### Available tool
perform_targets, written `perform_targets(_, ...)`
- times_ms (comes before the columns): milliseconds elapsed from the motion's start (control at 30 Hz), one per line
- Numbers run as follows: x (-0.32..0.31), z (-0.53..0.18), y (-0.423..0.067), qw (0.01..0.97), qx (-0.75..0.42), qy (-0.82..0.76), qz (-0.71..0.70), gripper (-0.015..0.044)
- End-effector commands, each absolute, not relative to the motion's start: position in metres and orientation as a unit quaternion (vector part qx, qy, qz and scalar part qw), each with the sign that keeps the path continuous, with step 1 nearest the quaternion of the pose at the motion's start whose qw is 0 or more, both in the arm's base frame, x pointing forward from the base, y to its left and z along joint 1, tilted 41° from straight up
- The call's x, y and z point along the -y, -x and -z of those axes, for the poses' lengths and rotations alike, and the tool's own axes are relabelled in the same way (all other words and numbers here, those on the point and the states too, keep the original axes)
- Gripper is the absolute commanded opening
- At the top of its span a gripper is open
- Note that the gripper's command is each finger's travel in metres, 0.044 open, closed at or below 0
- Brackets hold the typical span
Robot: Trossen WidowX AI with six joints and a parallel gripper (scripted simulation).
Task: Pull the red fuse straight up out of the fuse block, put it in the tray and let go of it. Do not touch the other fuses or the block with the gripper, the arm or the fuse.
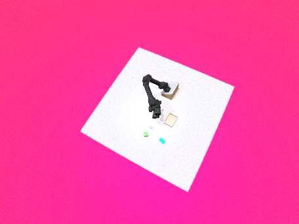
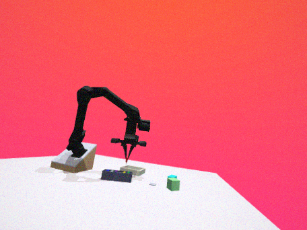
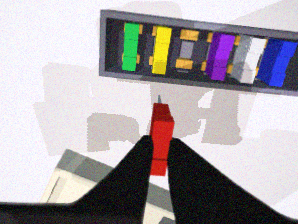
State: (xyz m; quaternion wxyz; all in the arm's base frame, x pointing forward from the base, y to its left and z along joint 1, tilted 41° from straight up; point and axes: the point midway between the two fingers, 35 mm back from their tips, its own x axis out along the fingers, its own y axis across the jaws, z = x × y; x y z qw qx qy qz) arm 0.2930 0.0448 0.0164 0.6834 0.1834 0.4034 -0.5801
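My gripper (image 3: 159, 144) (image 2: 127, 155) (image 1: 157, 115) is shut on the red fuse (image 3: 162, 131) (image 2: 126, 158) and holds it upright in the air, clear of the fuse block (image 3: 107, 46) (image 2: 116, 175). In the wrist view the block lies beyond the fuse, with an empty slot (image 3: 186, 50) between the yellow fuse (image 3: 161, 49) and the purple fuse (image 3: 220, 56). Green (image 3: 131, 46), white (image 3: 248, 60) and blue (image 3: 276, 62) fuses also sit in it. The beige tray (image 3: 75, 175) (image 2: 132, 169) (image 1: 170, 120) lies just behind the block, partly under my fingers in the wrist view.
A green cube (image 2: 173, 184) (image 1: 145, 133), a cyan block (image 2: 172, 176) (image 1: 162, 140) and a small pale chip (image 2: 153, 183) lie on the white table to the right of the tray. The arm's wedge-shaped base (image 2: 74, 161) (image 1: 171, 92) stands to the left.
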Motion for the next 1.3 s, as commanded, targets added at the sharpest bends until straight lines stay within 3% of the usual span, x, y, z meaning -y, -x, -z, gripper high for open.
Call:
perform_targets(0, -0.062, -0.004, -0.295, 0.682, -0.406, -0.184, 0.579, 0.0000)
perform_targets(700, -0.154, 0.079, -0.277, 0.682, -0.404, -0.184, 0.581, 0.0000)
perform_targets(1267, -0.144, 0.098, -0.276, 0.682, -0.404, -0.184, 0.582, 0.0000)
